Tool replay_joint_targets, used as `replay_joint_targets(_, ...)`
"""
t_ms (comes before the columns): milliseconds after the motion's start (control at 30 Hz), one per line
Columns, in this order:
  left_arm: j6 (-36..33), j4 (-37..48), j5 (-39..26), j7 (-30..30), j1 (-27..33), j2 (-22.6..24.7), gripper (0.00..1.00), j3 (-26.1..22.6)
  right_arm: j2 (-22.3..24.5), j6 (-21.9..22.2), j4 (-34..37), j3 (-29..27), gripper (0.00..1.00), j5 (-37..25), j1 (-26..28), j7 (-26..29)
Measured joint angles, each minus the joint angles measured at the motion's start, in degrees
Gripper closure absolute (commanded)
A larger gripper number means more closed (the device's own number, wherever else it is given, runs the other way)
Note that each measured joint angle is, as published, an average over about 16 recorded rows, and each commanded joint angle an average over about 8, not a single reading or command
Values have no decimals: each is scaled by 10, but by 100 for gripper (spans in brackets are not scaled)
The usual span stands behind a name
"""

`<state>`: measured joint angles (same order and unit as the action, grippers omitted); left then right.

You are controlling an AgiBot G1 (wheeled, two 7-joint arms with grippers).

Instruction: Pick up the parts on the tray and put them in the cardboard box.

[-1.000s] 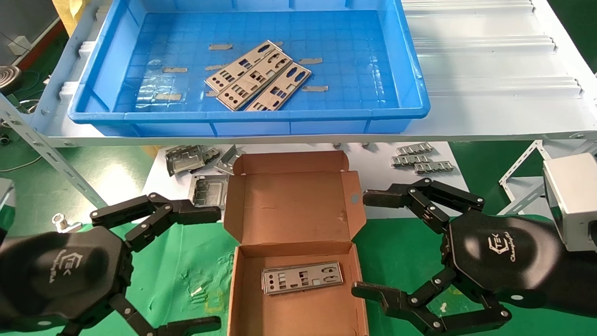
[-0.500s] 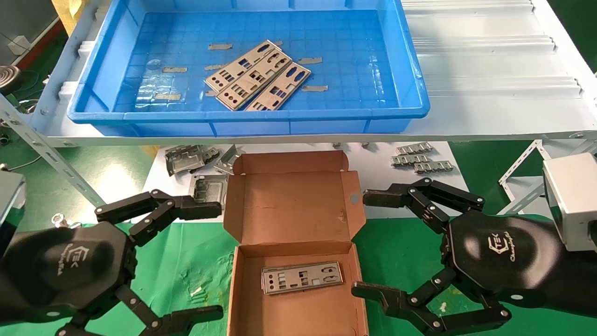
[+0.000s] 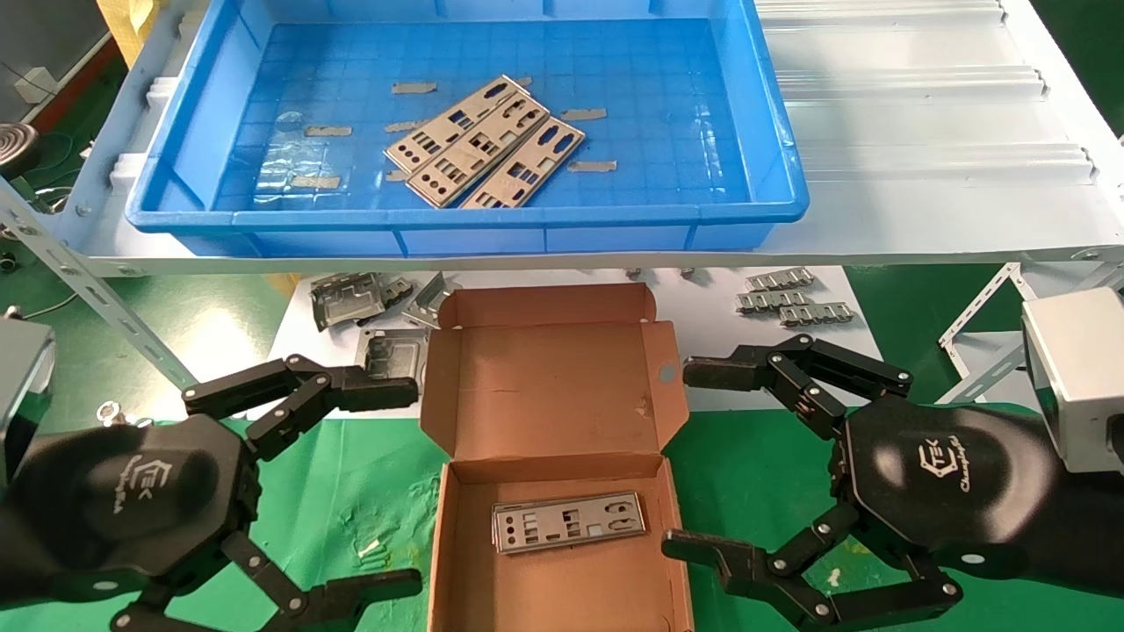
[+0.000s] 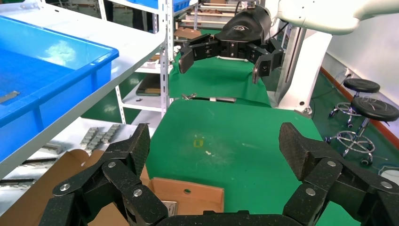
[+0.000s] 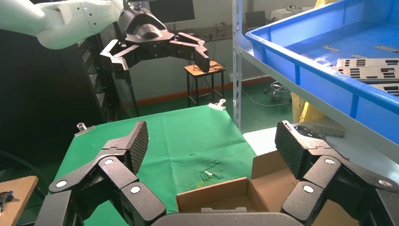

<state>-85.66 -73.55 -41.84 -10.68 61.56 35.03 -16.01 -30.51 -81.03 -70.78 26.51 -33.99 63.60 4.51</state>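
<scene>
On the white shelf at the 12 o'clock side of the head view sits the tray [image 3: 773, 189], and three parts [image 3: 486, 143] lie on its grid floor, side by side and overlapping at their long edges, slanted toward 1 o'clock. Grey tape scraps [image 3: 329, 132] lie scattered around them. Below the shelf, at the centre, the cardboard box [image 3: 562, 579] rests open on the green surface [image 3: 351, 491], its lid folded back toward 12 o'clock. One more part [image 3: 569, 521] lies flat on the box floor, near the hinge.

At 8 o'clock of the box, the left hand [image 3: 413, 485] hovers with its fingers spread wide, holding nothing. At 4 o'clock of the box, the right hand [image 3: 680, 460] is likewise spread wide and holds nothing, its fingertips just beside the box's right wall.

At 10 o'clock of the box, grey metal brackets [image 3: 351, 298] lie on a white sheet; at 2 o'clock, small ridged strips [image 3: 790, 301] lie in a cluster.
</scene>
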Motion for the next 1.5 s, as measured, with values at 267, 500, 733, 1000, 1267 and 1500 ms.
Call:
replay_joint_targets(267,0,1,-1,0,0,1,0,0,0,0,0,0,0,0,0,0)
replay_joint_targets(500,0,2,-1,1,1,1,0,-1,0,0,0,0,0,0,0,0)
replay_joint_targets(733,0,2,-1,1,1,1,0,-1,0,0,0,0,0,0,0,0)
replay_joint_targets(1000,0,3,-1,1,1,1,0,-1,0,0,0,0,0,0,0,0)
replay_joint_targets(1267,0,3,-1,1,1,1,0,-1,0,0,0,0,0,0,0,0)
replay_joint_targets(1500,0,3,-1,1,1,1,0,-1,0,0,0,0,0,0,0,0)
